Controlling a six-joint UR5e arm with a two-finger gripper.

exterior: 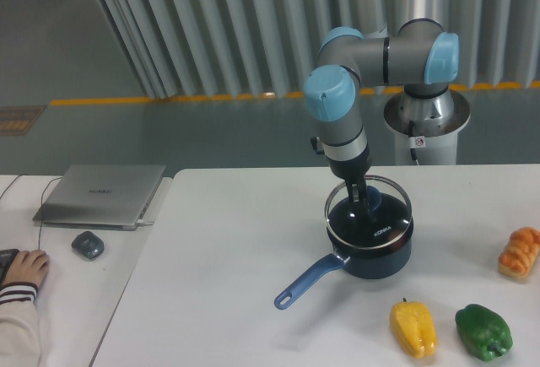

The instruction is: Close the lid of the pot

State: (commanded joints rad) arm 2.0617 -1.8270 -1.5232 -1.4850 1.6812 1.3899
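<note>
Pincer [364, 201] pinching lid [369, 205] by knob (partly hidden), lid tilted, directly beneath pincer, over pot [371, 245]. Seating step; next, level lid, lower, release.

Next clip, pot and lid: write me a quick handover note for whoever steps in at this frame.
Hand: shut on the lid's knob, as far as this view shows; fingers visible in front of the glass.
Lid: held over the pot, tilted, roughly centred on the rim; whether it touches the rim I cannot tell.
Pot: upright on the white table, handle pointing front-left.
Done: lid brought over the pot.
Left: level it, seat it on the rim, open the hand, lift clear.
</note>
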